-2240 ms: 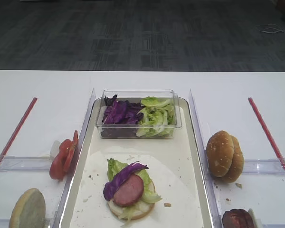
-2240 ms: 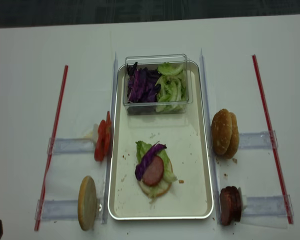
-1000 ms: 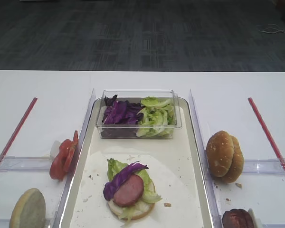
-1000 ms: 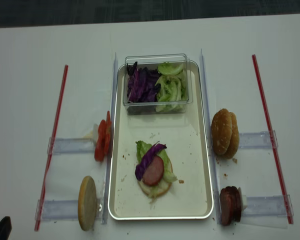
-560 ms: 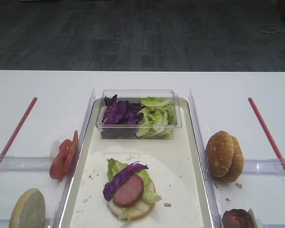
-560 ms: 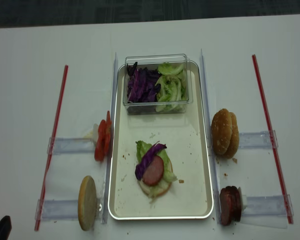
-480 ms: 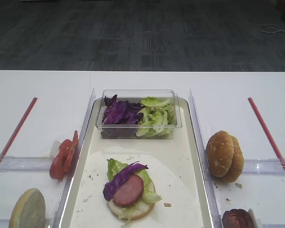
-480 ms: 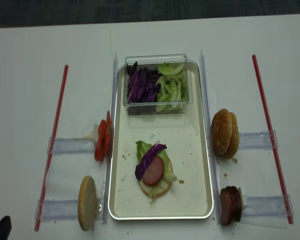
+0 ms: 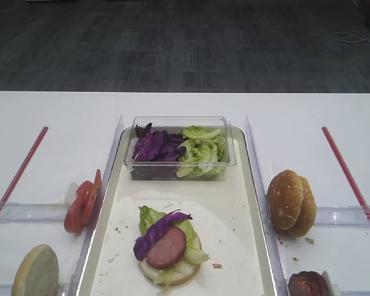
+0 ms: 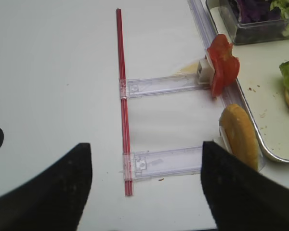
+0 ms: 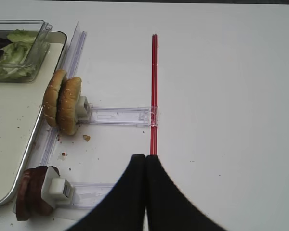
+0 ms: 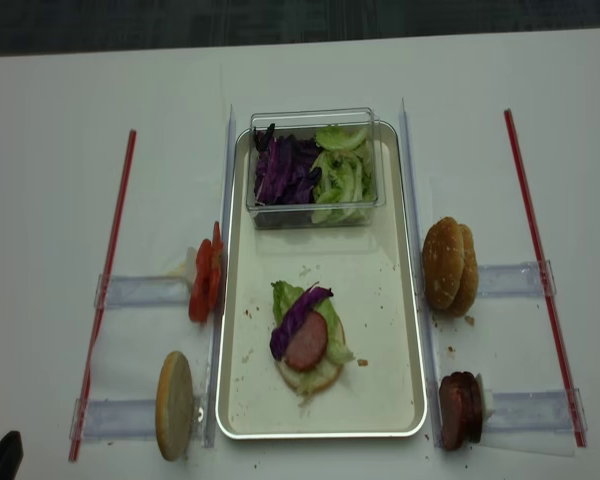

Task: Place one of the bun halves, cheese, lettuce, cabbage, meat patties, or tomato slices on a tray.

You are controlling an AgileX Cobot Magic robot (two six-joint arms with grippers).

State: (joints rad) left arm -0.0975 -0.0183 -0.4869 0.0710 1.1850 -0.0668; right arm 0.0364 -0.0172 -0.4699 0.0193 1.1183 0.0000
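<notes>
Staying unmoved on the tray [image 12: 405,330]: stacked bun, lettuce, patty, cabbage [image 12: 298,314] (topmost); left gripper [image 10: 147,185] hanging spread wide, right gripper [image 11: 145,192] pressed closed, both empty.

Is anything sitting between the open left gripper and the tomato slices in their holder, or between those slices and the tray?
Nothing visible blocks either path. The left gripper is open over bare white table; the red tomato slices stand upright beside the silver-rimmed tray.
</notes>
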